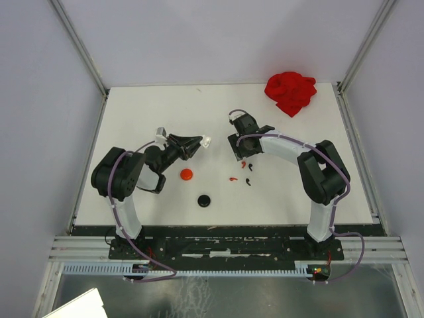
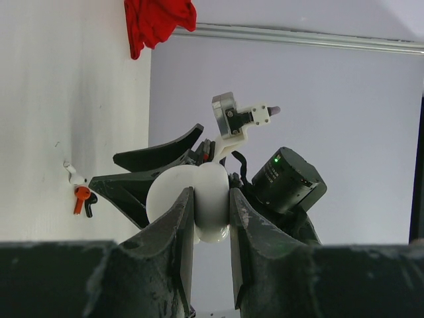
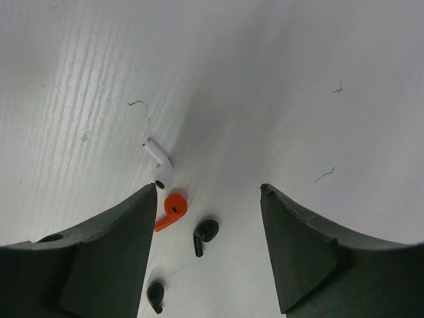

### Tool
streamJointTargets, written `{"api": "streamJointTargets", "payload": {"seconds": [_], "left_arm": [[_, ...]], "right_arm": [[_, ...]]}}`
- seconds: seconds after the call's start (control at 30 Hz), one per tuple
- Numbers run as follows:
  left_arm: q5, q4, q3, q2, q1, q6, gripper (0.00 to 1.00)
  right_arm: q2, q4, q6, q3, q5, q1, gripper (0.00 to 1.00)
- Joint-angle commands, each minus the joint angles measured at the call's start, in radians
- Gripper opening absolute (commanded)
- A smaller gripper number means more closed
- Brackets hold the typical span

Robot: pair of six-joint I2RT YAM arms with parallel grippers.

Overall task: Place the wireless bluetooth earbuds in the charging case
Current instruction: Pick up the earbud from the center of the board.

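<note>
desk (image 1: 146, 112): white, matt, evenly lit, no hard shadows; a few faint green scratch marks (image 3: 138, 103) on its surface. walls: pale grey-lilac panels on the left (image 1: 33, 99), back (image 1: 218, 33) and right (image 1: 397, 119). frame: slanting aluminium posts at the far left (image 1: 78, 46) and far right (image 1: 363, 46) corners. near edge: aluminium rails (image 1: 79, 248), then a white toothed strip (image 1: 232, 270). below: glossy grey panel (image 1: 232, 295); a white sheet corner (image 1: 73, 306) at bottom left.

Fingers (image 2: 173, 238) of the left tool (image 2: 211, 193) hide the white round case's (image 2: 212, 173) lower part, the red cloth (image 2: 156, 23) runs off the left wrist view's top edge, and from above the white earbud (image 3: 160, 165) is too small to spot.
</note>
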Motion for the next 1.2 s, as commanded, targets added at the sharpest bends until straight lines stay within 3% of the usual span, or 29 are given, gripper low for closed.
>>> {"api": "streamJointTargets", "payload": {"seconds": [0.0,1.17], "left_arm": [[0.019,0.069,-0.002,0.015,0.011,0.047,0.03],[0.031,0.117,-0.003,0.059,0.022,0.022,0.03]], "right_arm": [[-0.004,-0.001,0.001,0.036,0.001,-0.002,0.72],[0.064,-0.023,0.007,0.054,0.045,-0.006,0.73]]}}
